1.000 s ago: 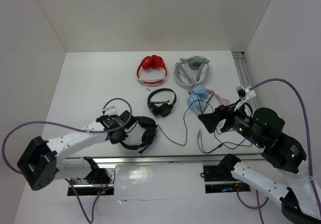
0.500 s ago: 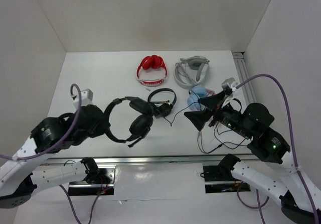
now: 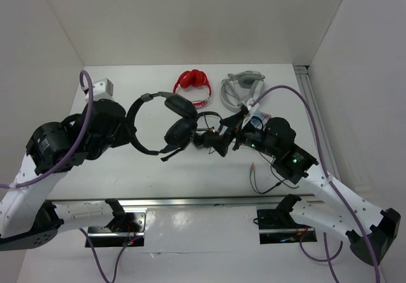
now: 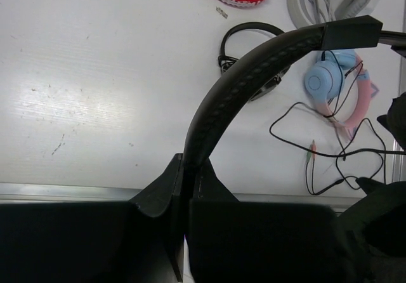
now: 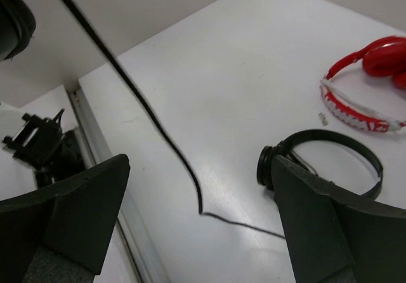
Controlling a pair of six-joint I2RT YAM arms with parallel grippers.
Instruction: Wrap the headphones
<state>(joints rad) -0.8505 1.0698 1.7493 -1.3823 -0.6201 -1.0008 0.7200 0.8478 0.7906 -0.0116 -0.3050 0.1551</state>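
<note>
My left end effector (image 3: 131, 132) is clamping the wide headband of the large, all-black, padded over-ear headphones (image 3: 180, 131), holding them in the air above the middle of the white tabletop (image 3: 127, 169). Their thin black cable (image 5: 152, 118) is trailing down to the tabletop between the spread jaws of my right end effector (image 3: 216, 138), which is gripping nothing.

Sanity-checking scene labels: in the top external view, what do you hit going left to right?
Left end effector gripping the headband → large all-black padded over-ear headset → red plastic headphones → open right end effector → light grey over-ear headphones.
</note>
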